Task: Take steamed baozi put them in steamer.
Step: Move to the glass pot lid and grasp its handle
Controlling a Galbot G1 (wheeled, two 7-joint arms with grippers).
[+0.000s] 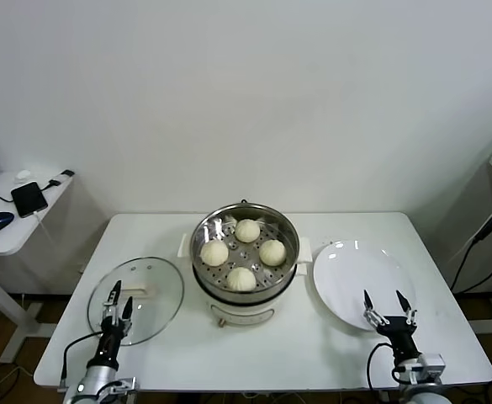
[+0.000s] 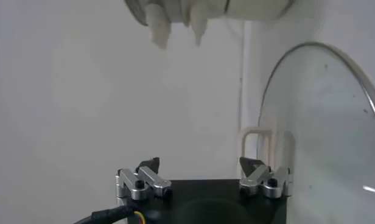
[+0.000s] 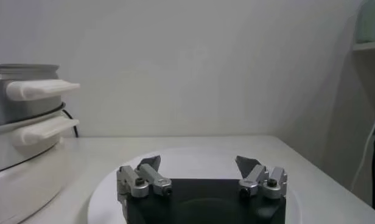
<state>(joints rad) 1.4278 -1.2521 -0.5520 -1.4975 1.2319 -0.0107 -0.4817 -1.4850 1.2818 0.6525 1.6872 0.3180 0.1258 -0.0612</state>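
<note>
Several cream-white baozi [image 1: 241,279] sit on the perforated tray inside the shiny steel steamer [image 1: 205,224], which stands on its cream base at the table's middle. My left gripper [image 1: 117,300] is open and empty, low at the front left over the glass lid's near edge. My right gripper [image 1: 386,303] is open and empty, low at the front right over the white plate's near edge. The steamer's side handles show in the right wrist view [image 3: 40,89]. Its base shows in the left wrist view [image 2: 175,15].
A round glass lid [image 1: 156,287] with a white handle lies left of the steamer, also in the left wrist view [image 2: 324,122]. An empty white plate [image 1: 355,269] lies right of it, also in the right wrist view [image 3: 193,161]. A side table [image 1: 10,227] stands far left.
</note>
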